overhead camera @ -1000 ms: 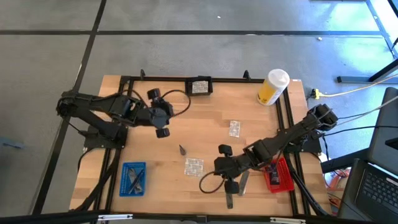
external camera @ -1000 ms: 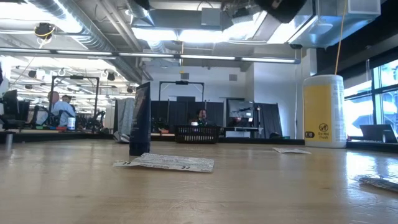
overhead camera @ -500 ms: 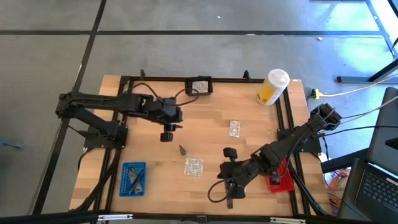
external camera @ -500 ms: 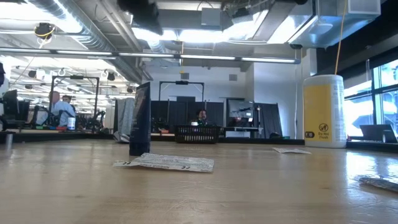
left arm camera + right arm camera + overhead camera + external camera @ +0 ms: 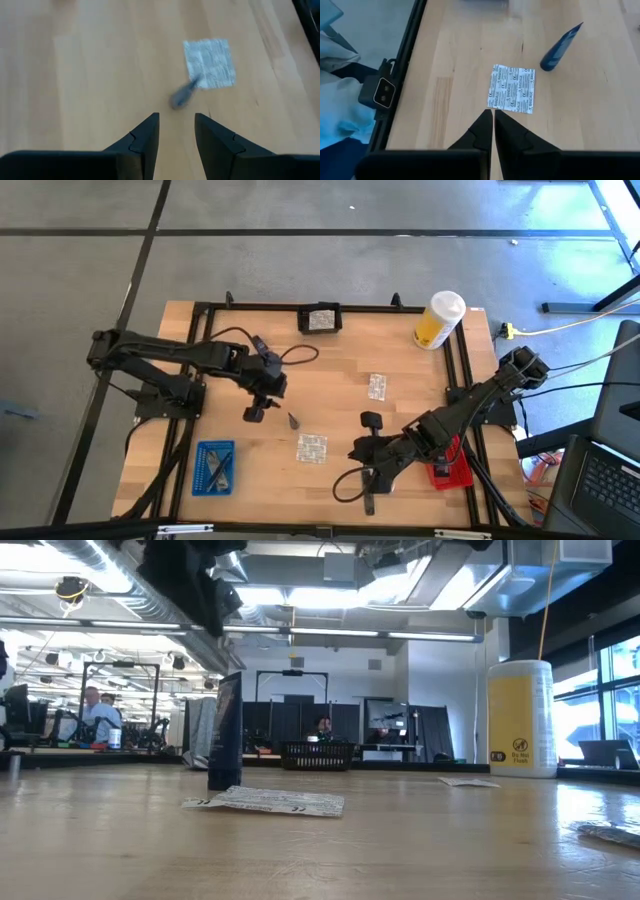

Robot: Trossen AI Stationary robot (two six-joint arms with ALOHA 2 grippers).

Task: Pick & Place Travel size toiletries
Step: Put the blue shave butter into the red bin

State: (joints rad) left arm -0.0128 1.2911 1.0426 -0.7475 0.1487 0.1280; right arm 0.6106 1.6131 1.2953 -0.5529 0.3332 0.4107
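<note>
From overhead you see the left tool [image 5: 255, 413] just beside the small dark tube [image 5: 293, 421] near the middle of the desk [image 5: 340, 370], and the right tool [image 5: 370, 502] low at the near edge beside the red tray [image 5: 447, 463]. Only the left wrist view shows you that tool's fingers [image 5: 145, 137] parted and empty, the tube blurred just ahead of them and a foil sachet [image 5: 210, 62] touching its far end. Only the right wrist view shows that arm's fingers pressed together, gripping nothing, over a sachet printed with repeated "BANDAGE". The low view alone gives you the tube standing upright behind that flat sachet, and the yellow container [image 5: 520, 720] bearing a round black symbol whose wording reads "Do Not Flush". From above, a second sachet [image 5: 377, 386] lies farther right, a third [image 5: 320, 319] sits in the black holder at the far edge, and the blue tray [image 5: 214, 467] holds grey sticks.
</note>
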